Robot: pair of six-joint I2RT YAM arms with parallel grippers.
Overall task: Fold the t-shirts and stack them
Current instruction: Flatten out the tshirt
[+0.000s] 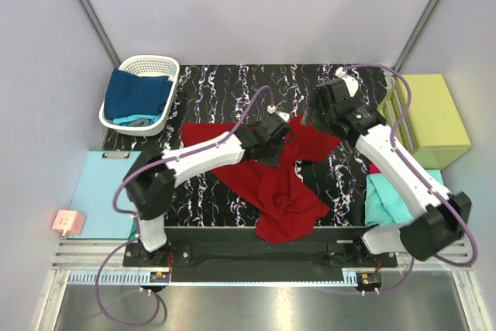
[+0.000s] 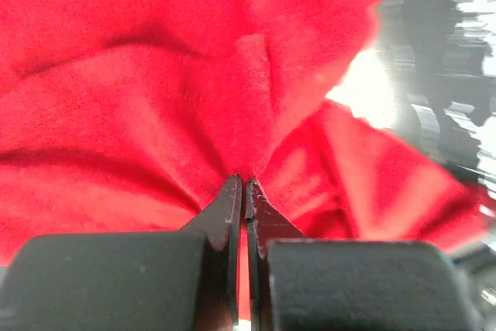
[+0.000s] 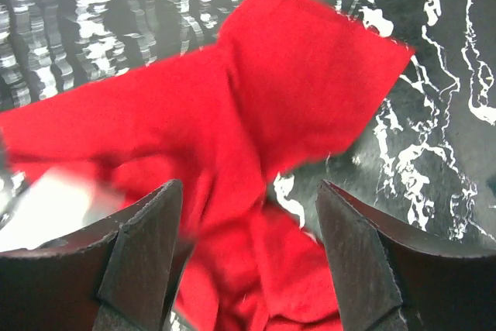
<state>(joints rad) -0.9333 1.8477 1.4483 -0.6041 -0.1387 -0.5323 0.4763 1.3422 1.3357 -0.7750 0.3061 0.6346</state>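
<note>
The dark red t-shirt (image 1: 275,184) lies crumpled across the middle of the black marbled table (image 1: 217,87). My left gripper (image 1: 280,131) is shut on a pinch of the red t-shirt (image 2: 194,91), with cloth gathered at the closed fingertips (image 2: 232,191). My right gripper (image 1: 329,108) is open and empty, held above the shirt's right sleeve (image 3: 310,75). Navy blue and teal shirts (image 1: 138,95) fill the white basket. A folded teal shirt (image 1: 386,199) with a bit of magenta (image 1: 374,168) beside it lies at the right, partly hidden by my right arm.
A white laundry basket (image 1: 167,63) stands at the back left. A yellow-green box (image 1: 432,120) stands at the right edge. A pale-blue sheet (image 1: 101,191) with a pink block (image 1: 67,222) lies at the left front.
</note>
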